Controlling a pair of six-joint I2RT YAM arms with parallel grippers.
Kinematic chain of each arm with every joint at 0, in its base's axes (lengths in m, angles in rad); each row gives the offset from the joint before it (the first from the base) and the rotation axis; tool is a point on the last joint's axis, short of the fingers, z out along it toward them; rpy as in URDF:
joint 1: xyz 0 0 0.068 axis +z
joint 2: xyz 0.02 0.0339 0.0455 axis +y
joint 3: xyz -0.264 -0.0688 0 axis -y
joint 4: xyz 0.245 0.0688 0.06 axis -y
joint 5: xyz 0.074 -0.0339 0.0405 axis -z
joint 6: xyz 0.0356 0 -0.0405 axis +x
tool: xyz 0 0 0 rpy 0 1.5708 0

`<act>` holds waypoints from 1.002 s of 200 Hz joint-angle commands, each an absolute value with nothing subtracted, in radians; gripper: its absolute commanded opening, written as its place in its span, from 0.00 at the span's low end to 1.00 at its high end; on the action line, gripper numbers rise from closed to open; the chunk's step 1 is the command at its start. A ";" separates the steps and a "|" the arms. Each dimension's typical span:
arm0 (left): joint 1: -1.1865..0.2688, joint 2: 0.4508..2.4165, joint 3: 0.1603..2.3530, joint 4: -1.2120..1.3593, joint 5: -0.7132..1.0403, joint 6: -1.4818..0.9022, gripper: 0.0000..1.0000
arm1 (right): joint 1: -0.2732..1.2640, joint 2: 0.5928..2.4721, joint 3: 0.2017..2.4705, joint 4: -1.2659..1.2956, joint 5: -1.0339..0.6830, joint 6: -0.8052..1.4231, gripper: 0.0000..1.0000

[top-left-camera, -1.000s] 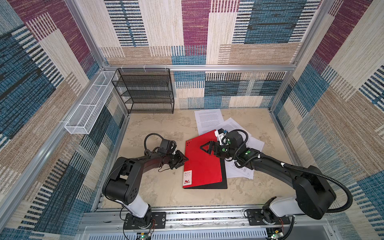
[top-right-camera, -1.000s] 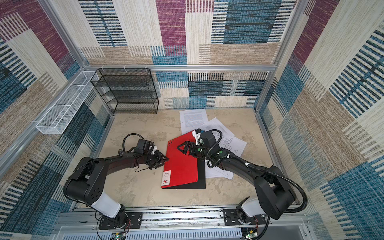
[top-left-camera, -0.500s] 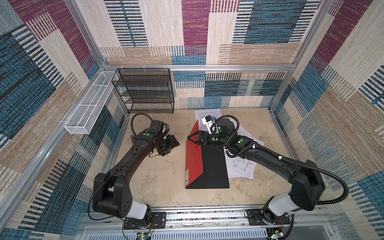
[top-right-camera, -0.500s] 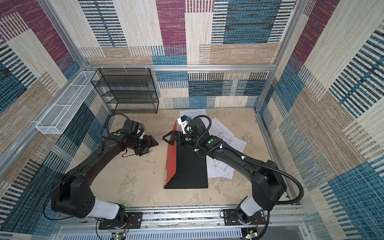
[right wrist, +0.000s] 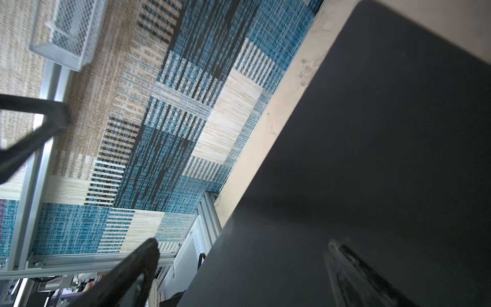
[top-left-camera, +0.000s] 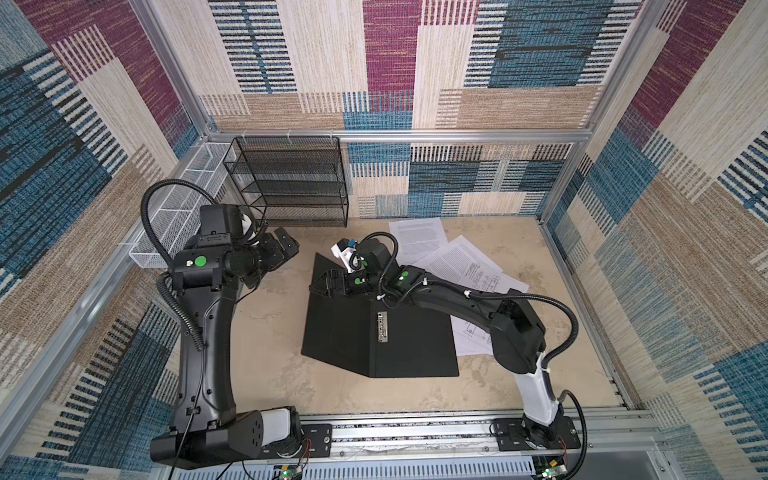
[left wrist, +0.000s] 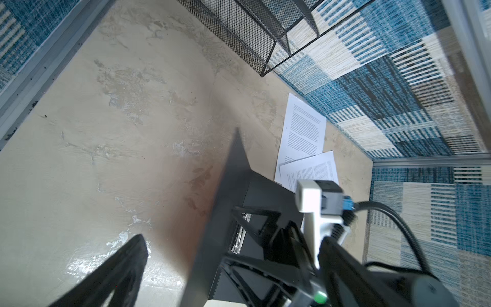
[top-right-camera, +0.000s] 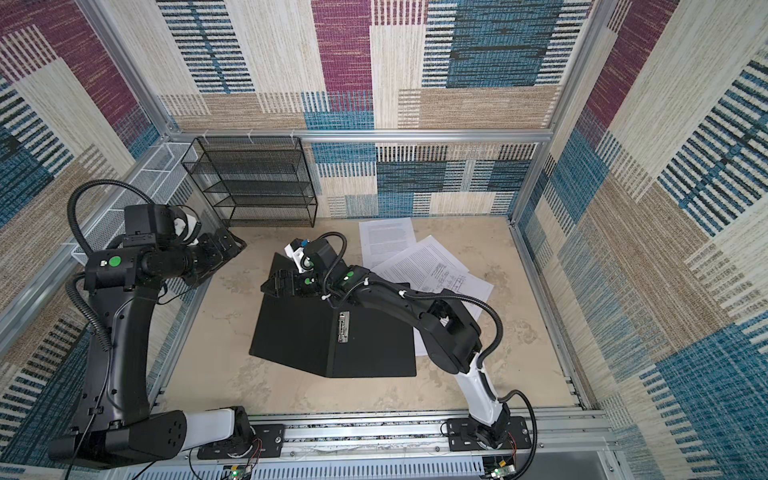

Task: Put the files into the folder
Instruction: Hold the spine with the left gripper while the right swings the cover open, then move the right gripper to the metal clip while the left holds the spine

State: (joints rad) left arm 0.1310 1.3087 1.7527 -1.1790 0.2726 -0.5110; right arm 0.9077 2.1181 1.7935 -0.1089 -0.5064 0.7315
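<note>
The left gripper [top-left-camera: 291, 249] is raised, fingers apart, empty. The flat black-inside folder [top-left-camera: 411, 345] is laid open on the beige table [top-left-camera: 270, 374], the right gripper [top-left-camera: 322, 283] spread over it. The white paper files [top-left-camera: 457, 259] are left outside it.

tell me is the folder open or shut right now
Open: the folder shows both black inner faces and its metal clip bar. The cover beside the clip slants up, not flat.
</note>
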 commanded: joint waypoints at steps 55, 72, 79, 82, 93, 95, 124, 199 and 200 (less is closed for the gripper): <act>0.052 1.344 1.460 -1.045 0.483 -0.509 0.72 | 0.829 1.894 1.554 -0.240 -0.348 0.662 0.92; -0.050 1.408 1.387 -1.001 0.479 -0.518 0.60 | 0.827 1.834 1.458 -0.299 -0.305 0.631 0.83; -0.101 1.447 1.375 -0.995 0.459 -0.519 0.54 | 0.828 1.812 1.414 -0.310 -0.299 0.629 0.78; -0.124 1.465 1.375 -0.994 0.450 -0.519 0.53 | 0.828 1.801 1.395 -0.311 -0.297 0.629 0.77; -0.195 1.546 1.384 -0.992 0.427 -0.507 0.47 | 0.834 1.767 1.322 -0.307 -0.284 0.640 0.70; -0.206 1.563 1.389 -0.992 0.423 -0.506 0.46 | 0.835 1.762 1.311 -0.308 -0.277 0.642 0.70; -0.309 1.770 1.465 -0.993 0.377 -0.481 0.38 | 0.866 1.745 1.221 -0.324 -0.220 0.653 0.56; -0.394 2.091 1.633 -1.003 0.357 -0.474 0.24 | 0.907 1.804 1.179 -0.328 -0.147 0.701 0.32; -0.393 2.093 1.633 -1.002 0.357 -0.475 0.24 | 0.907 1.805 1.179 -0.329 -0.146 0.702 0.32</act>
State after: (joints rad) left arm -0.3923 2.0480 1.6096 -0.9848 0.3744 -0.4934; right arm 0.9035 1.7927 1.1755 -0.3370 -0.1802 0.6804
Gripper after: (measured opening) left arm 0.256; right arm 0.341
